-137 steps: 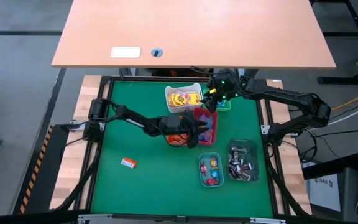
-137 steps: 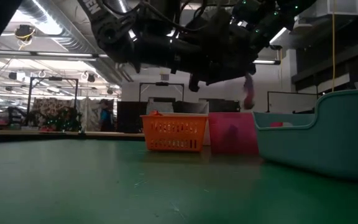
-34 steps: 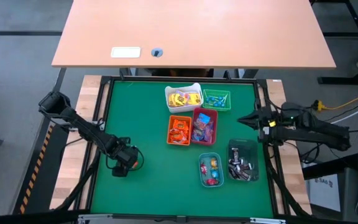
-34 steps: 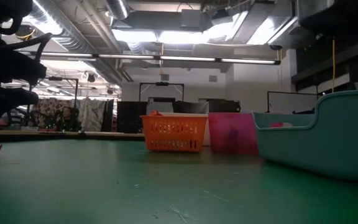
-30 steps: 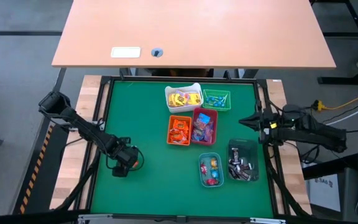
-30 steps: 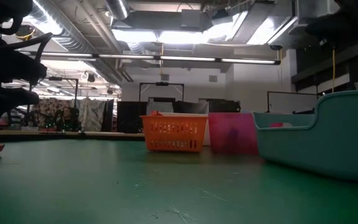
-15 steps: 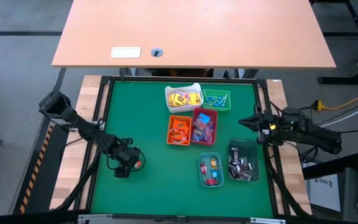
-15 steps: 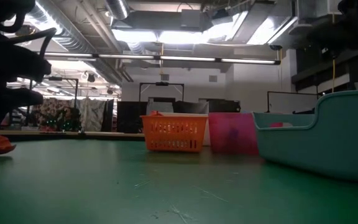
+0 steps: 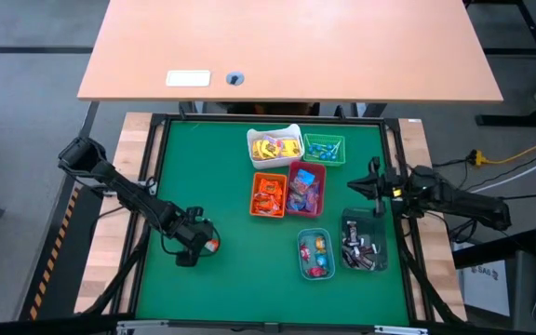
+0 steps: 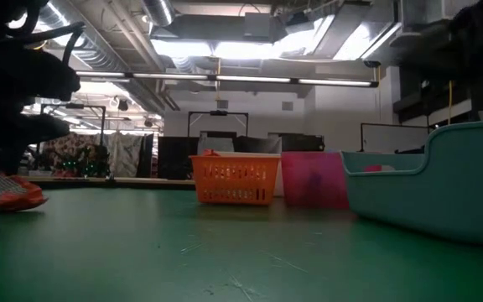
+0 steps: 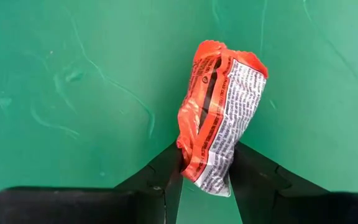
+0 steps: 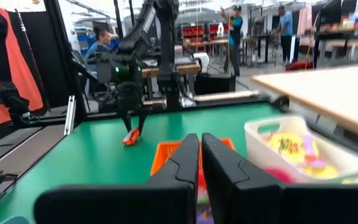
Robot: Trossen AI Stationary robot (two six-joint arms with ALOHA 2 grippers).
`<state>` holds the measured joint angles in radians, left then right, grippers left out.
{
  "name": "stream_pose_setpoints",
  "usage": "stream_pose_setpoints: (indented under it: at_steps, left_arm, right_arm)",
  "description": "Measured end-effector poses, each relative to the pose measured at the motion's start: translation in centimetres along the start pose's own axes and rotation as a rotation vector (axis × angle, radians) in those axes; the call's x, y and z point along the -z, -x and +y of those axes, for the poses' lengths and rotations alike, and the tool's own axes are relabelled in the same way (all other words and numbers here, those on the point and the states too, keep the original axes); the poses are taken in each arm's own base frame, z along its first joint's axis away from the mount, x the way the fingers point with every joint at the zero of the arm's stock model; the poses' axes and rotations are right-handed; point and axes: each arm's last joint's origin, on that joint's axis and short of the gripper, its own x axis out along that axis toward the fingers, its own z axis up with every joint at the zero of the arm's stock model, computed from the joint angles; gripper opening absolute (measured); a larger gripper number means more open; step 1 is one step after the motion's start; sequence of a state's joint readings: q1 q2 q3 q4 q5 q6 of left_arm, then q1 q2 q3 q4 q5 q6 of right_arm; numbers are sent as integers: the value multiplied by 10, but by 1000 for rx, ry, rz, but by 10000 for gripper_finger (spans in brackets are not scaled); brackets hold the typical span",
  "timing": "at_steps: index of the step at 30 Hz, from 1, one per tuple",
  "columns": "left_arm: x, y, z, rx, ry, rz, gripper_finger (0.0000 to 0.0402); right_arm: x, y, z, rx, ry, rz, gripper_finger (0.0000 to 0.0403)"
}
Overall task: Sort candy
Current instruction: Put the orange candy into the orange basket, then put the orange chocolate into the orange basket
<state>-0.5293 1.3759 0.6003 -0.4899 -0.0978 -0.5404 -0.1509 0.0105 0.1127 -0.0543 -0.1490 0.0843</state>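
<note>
down at the lower left of the high view, the left pincer point(image 9: 201, 247) sits low over the green-topped bench point(image 9: 231, 270), its two dark fingers point(image 11: 166, 171) closed narrowly on a crumpled orange and white wrapped candy point(image 11: 219, 115); in the left wrist view the wrapper stands pinched between the fingertips with its printed white side showing, and whether it touches the green surface cannot be told. in the low view the same sweet shows at the far left edge, close to the bench top. the right pincer point(image 9: 354, 186) hangs at the right middle of the high view, just above the clear plastic bin of dark brown candies point(image 9: 364, 245), with its fingers point(image 12: 185, 155) pressed together and holding nothing. in the centre of the high view sit the other bins, close together: a white bin of yellow candies point(image 9: 274, 146), a small green bin of blue candies point(image 9: 325, 149), an orange basket-like bin point(image 9: 269, 194) and a red bin point(image 9: 306, 189) touching side by side, and a teal bin of mixed candies point(image 9: 314, 254) beside the dark brown ones. people stand in the room far behind in the right wrist view.
</note>
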Motion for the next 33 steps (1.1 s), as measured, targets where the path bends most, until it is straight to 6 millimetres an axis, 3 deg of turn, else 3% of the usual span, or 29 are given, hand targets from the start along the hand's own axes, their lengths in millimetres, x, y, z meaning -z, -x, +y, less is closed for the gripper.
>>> stream_pose_setpoints:
  at_steps: [9,19,33]
  left_arm:
    - [-9,1,-4,34,12,-96,114]
    - [-21,2,-5,63,45,-213,114]
    - [-64,14,9,179,193,-551,114]
  right_arm:
    - [22,-6,-3,14,-12,-19,21]
    - [26,-6,-9,194,9,-4,21]
    - [28,-6,-9,192,6,13,21]
